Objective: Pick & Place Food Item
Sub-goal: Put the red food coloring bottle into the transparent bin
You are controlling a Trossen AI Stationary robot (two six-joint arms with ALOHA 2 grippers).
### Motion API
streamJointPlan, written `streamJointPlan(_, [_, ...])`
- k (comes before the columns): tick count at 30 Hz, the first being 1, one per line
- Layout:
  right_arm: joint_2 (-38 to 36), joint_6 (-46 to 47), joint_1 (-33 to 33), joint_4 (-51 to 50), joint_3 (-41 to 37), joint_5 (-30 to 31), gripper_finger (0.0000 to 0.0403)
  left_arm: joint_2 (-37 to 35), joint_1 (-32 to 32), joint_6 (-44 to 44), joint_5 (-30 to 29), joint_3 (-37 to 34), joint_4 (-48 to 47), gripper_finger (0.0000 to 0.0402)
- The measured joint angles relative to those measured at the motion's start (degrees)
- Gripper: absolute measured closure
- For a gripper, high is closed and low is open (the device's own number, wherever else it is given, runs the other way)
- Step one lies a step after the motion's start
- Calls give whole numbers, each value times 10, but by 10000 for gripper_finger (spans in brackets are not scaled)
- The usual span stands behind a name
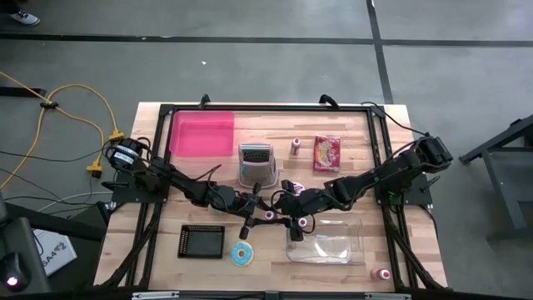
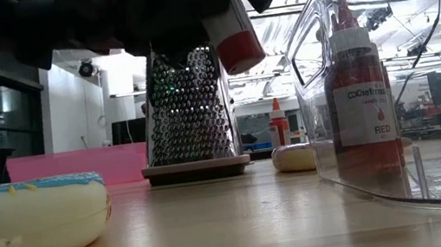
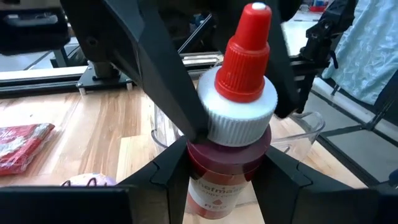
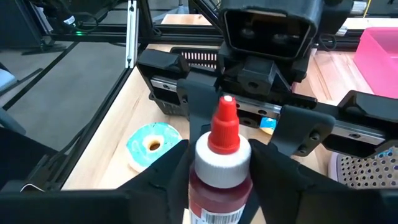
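Observation:
A small bottle of red food colouring (image 3: 233, 155) with a white collar and a red nozzle cap is held up over the middle of the table, between both grippers. In the low view the bottle (image 2: 233, 30) hangs tilted, clear of the table top. My left gripper (image 3: 227, 177) is shut on the bottle's body. My right gripper (image 4: 221, 171) meets it from the opposite side and is shut on the bottle just under the cap. From above, the two grippers (image 1: 258, 214) (image 1: 285, 210) stand nose to nose in front of the grater. My left gripper pinches the bottle's red body (image 3: 227, 168) between its two fingers, below the white collar. The bottle stands cap up between them, lifted clear of the table. My right gripper pinches the bottle at its white ribbed collar (image 3: 239, 118), one finger (image 3: 180, 93) on each side, coming down at a slant from the table's right. Its own wrist view shows the collar (image 4: 222, 155) between the fingers.
A metal grater (image 1: 256, 162) stands just beyond the grippers. A clear plastic tub (image 1: 325, 242) lies near and right, a frosted donut (image 1: 241, 254) and a black tray (image 1: 202, 242) near and left. A pink bin (image 1: 202, 133), a red packet (image 1: 327, 152) and another bottle are farther off.

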Motion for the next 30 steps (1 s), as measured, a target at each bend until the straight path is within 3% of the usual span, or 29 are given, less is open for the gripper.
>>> streamJointPlan(6, [0,0,0,-1,0,0,291,0,0,0,6,0,2,261])
streamJointPlan(14, [0,0,0,-1,0,0,280,0,0,0,6,0,2,261])
streamJointPlan(20, [0,0,0,-1,0,0,300,0,0,0,6,0,1,261])
streamJointPlan(30, [0,0,0,-1,0,0,301,0,0,0,6,0,1,259])
